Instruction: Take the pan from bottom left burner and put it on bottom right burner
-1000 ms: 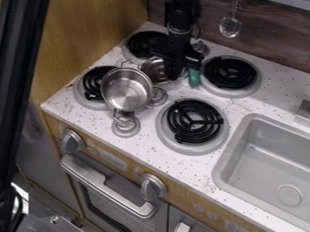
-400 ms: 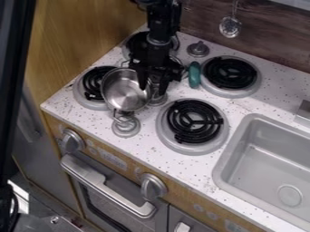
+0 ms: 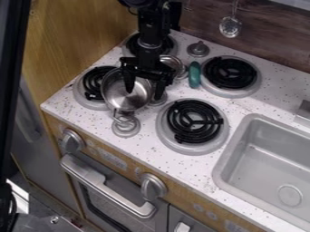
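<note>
The pan (image 3: 115,96), a round, shiny steel bowl with thin looped metal handles, sits level over the right side of the bottom left burner (image 3: 89,90), its rim reaching past the black coil towards the middle of the table (image 3: 269,88). Above it hangs the claw (image 3: 144,91), matte black and angular, its two fingers spread, one in front of the bowl's bright inside and the other by its right rim (whether either touches the steel, I can't tell). The bottom right burner (image 3: 192,122) is a ridged black spiral set in a smooth grey ring. Behind the claw lies a second rounded metal vessel (image 3: 174,63), partly hidden, and near it a smooth teal oval (image 3: 194,74) stands just beside the top right burner (image 3: 230,73). The table is white with dark, stone-like speckles, and a stepped grey disc (image 3: 126,128) sits just below the pan. To the right is the sink (image 3: 239,129), a dull grey basin with rounded corners; a perforated metal spoon (image 3: 230,27) hangs against dark, grained wood.
</note>
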